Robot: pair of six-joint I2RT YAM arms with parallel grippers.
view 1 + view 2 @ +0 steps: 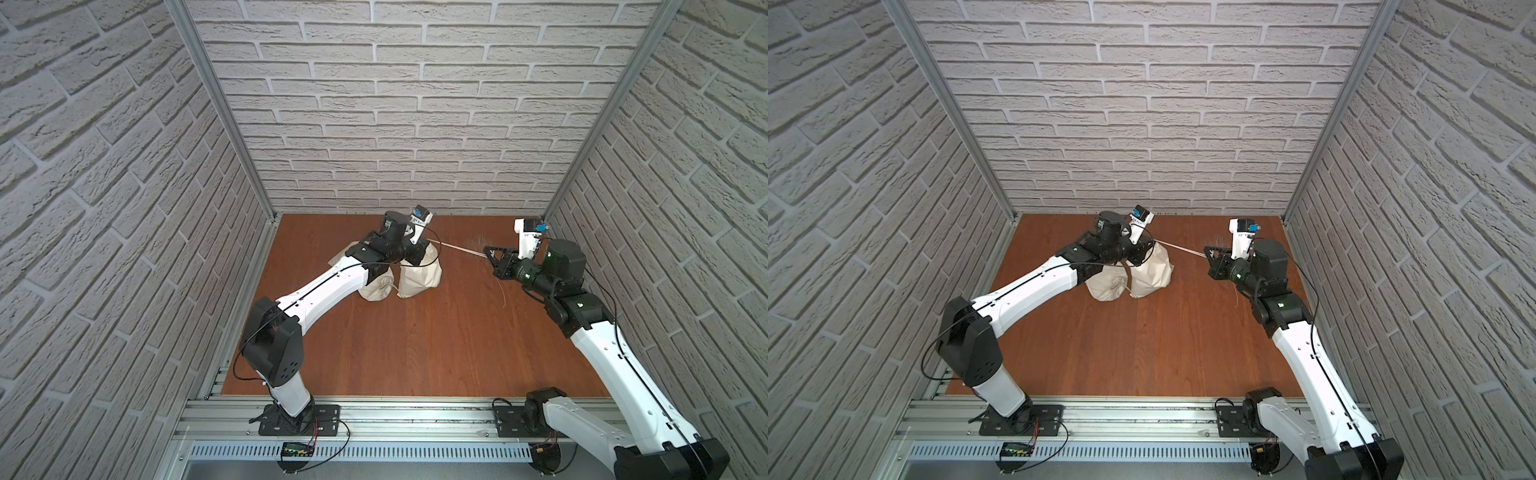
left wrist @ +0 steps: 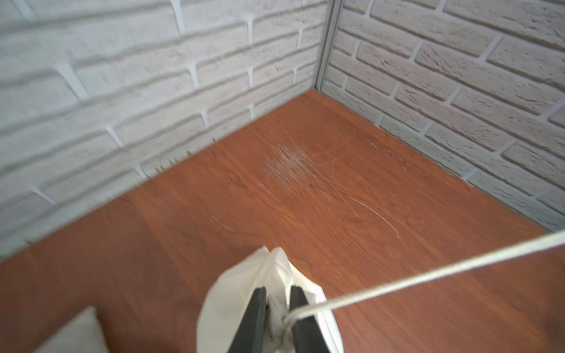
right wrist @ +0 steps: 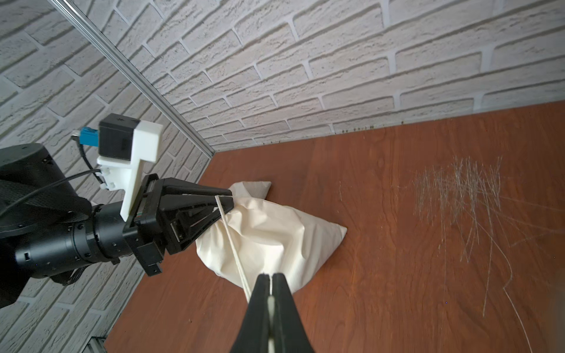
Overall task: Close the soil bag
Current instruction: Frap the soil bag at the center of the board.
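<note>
- The front stretch of the brown surface (image 1: 415, 353) lies bare. The left arm (image 1: 320, 286) and the right arm (image 1: 598, 353) both reach over it toward the back, where the work is.
- Nearest of the cloth things is a second cream sack (image 1: 374, 291), partly under the left arm. Its neck looks bunched with string round it, so I judge it needs nothing.
- Just beside it, on the side toward the right arm, sits the soil bag (image 1: 419, 276). It rests on the surface toward the back, full at the base and narrowing upward to a gathered neck.
- The left hand (image 2: 277, 293) is narrow and pinches the bunched cloth of that neck. It probably serves as an anchor, so that a pull draws the mouth in rather than dragging the whole bag sideways.
- The cord (image 2: 428, 276) leaves the neck right at the left hand and runs straight and taut across to the right arm, with no sag.
- The right hand (image 3: 271, 276) is pressed fully together on the cord, well apart from the bag. Holding it that far out takes up the slack and keeps the cord tight.
- The mouth looks nearly drawn shut. The left hand covers it, so I cannot tell whether a gap remains.
- Beyond the cord is a scratched patch (image 3: 458, 189) on the wood, then the brick wall (image 1: 395, 124).
</note>
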